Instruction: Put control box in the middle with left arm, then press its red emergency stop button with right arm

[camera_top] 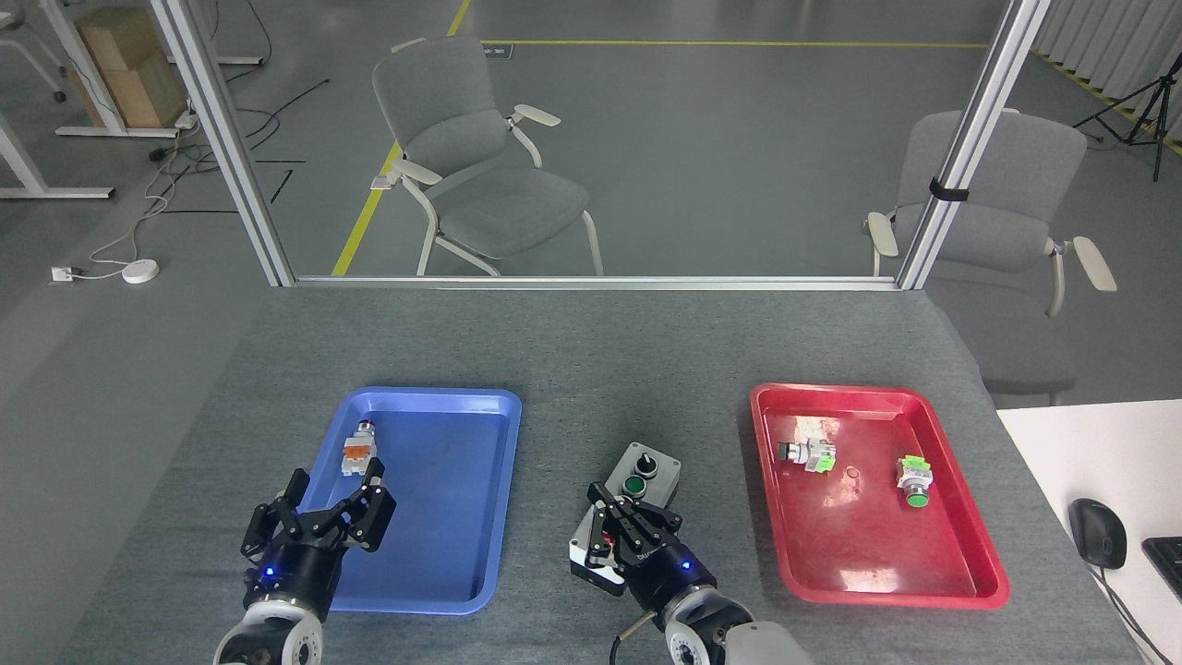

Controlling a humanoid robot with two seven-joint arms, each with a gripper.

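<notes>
**A:** Now, start at your right gripper (621,528). What do you see?

**B:** Its black fingers are drawn in close together, tips down over the near half of the box (626,513). You cannot see the emergency stop button; the gripper hides it, with only a sliver of red showing between the fingers. Whether the tips touch anything there, you cannot tell. Nothing is held.

**A:** And the box itself?

**B:** It lies on the bare grey tabletop (591,351), between the blue tray (434,499) and the red tray (877,545), its long side running away from you and leaning slightly right. At the far end you can see the black knob (648,465) and, just nearer, the green button (634,485).

**A:** Your left gripper (332,506)?

**B:** Spread wide, fingers splayed, gripping nothing. It hangs over the near left edge of the blue tray. Just beyond its tips, a small loose button part (358,452) with an orange band lies inside that tray, apart from the fingers.

**A:** Further out?

**B:** Two more loose parts (807,453) lie in the red tray, one with a green cap (914,481). Beyond the table's far edge you see two grey chairs (480,157) on the floor.
</notes>
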